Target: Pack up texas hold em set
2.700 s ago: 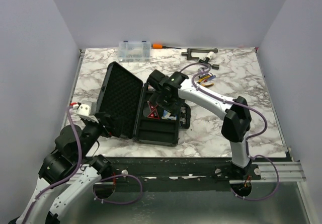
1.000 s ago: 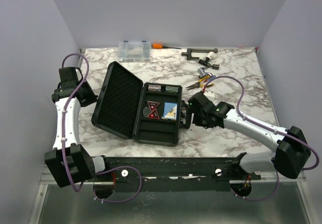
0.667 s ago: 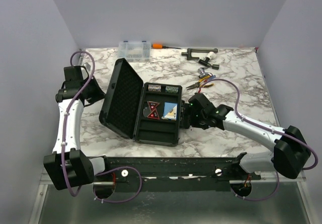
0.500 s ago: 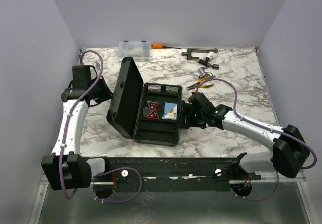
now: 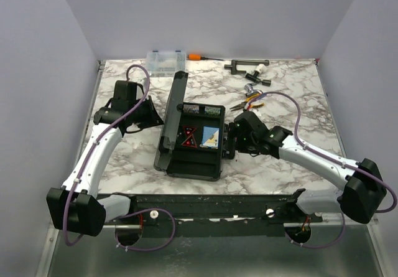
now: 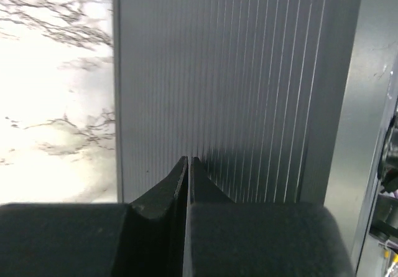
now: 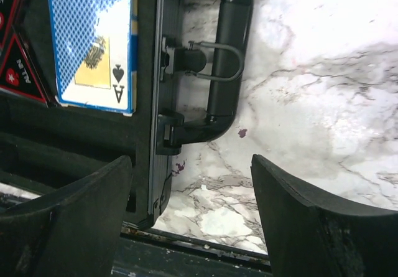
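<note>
The black case's tray (image 5: 186, 162) lies open on the marble table, holding the blue-faced card deck (image 5: 211, 137), red-black triangles (image 5: 188, 136) and small grey boxes (image 5: 200, 109). Its lid (image 5: 171, 112) stands almost upright on its left side. My left gripper (image 5: 155, 114) is shut, its tips (image 6: 188, 160) against the lid's ribbed outer face (image 6: 249, 90). My right gripper (image 5: 234, 141) hovers open by the case handle (image 5: 231, 146). In the right wrist view its fingers (image 7: 68, 208) straddle the tray's edge below the handle (image 7: 227, 59) and card deck (image 7: 93, 43), gripper (image 7: 189, 187) empty.
At the back edge lie a clear compartment box (image 5: 166, 61), an orange-handled screwdriver (image 5: 196, 56) and a black clamp tool (image 5: 246, 65). Pliers (image 5: 252, 99) lie right of the case. A black rail (image 7: 186, 252) borders the table's near edge.
The left arm has swung in from the left and pushed the lid up from leaning back to almost upright. The right gripper has stayed open by the handle.
</note>
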Motion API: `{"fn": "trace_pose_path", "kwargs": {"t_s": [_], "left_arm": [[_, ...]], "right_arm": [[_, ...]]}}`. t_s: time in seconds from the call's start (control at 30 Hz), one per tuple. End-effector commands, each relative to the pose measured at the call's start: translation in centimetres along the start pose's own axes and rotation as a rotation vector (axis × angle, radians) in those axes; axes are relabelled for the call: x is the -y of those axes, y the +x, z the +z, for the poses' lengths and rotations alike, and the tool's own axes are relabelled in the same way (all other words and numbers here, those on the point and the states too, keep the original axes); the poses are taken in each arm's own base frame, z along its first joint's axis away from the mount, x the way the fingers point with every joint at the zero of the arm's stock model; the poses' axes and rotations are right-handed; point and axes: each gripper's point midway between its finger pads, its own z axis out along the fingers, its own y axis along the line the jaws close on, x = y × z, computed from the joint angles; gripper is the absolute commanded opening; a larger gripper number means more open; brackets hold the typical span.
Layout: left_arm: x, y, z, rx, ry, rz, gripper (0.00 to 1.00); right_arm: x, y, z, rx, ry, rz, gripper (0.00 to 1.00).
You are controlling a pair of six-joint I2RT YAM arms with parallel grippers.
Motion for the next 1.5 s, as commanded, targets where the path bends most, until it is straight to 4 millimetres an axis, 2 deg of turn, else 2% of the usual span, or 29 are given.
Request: {"fn": "trace_pose_path", "kwargs": {"t_s": [0.0,0.13,0.23,0.27,0.3,0.33,0.37,0.43,0.5,0.6,0.77,0.9,1.07,1.27,1.47], "left_arm": [[1.9,-0.1,0.1,0.017,0.027,0.015,0.02],[3.5,1.0,0.4,-0.011,0.073,0.068,0.02],[5.2,1.4,-0.1,-0.011,0.117,0.131,0.12],[5.8,1.6,-0.3,-0.009,0.133,0.157,0.20],[6.4,1.7,-0.6,-0.004,0.146,0.180,0.42],[6.8,1.8,-0.8,0.003,0.153,0.202,0.72],[7.2,1.9,-1.0,0.009,0.158,0.219,0.87],[7.6,2.1,-1.3,0.016,0.165,0.242,0.91],[8.2,2.7,-1.5,0.013,0.182,0.265,0.90],[9.4,3.9,-1.4,-0.002,0.209,0.309,0.82],[11.8,5.9,-0.2,-0.016,0.210,0.379,0.72],[13.6,7.2,1.5,-0.034,0.211,0.408,0.67],[14.9,7.9,4.0,-0.078,0.179,0.431,0.48],[16.5,8.9,6.2,-0.128,0.176,0.474,0.29],[15.8,10.0,8.7,-0.172,0.125,0.493,0.16]], "right_arm": [[2.5,-1.8,-1.5,0.074,0.151,0.032,0.80],[4.0,-2.8,-2.6,0.132,0.223,0.051,0.81],[4.8,-3.2,-3.3,0.158,0.262,0.061,0.82],[5.0,-3.2,-3.5,0.162,0.270,0.062,0.83],[5.0,-3.4,-3.7,0.169,0.271,0.068,0.83],[5.1,-3.5,-4.0,0.177,0.271,0.075,0.86],[5.2,-3.5,-4.1,0.182,0.272,0.084,0.94],[5.2,-3.7,-4.5,0.195,0.265,0.095,0.98],[5.2,-3.9,-4.9,0.210,0.257,0.107,1.00],[5.6,-3.9,-5.3,0.231,0.257,0.126,1.00],[6.0,-3.8,-5.5,0.262,0.217,0.182,0.99],[6.5,-2.9,-3.8,0.220,0.155,0.225,0.96],[7.6,-0.5,-0.5,0.070,0.066,0.306,0.91],[7.9,0.1,0.5,0.045,0.037,0.331,0.87],[7.9,0.0,1.1,0.036,0.034,0.331,0.84]]}}
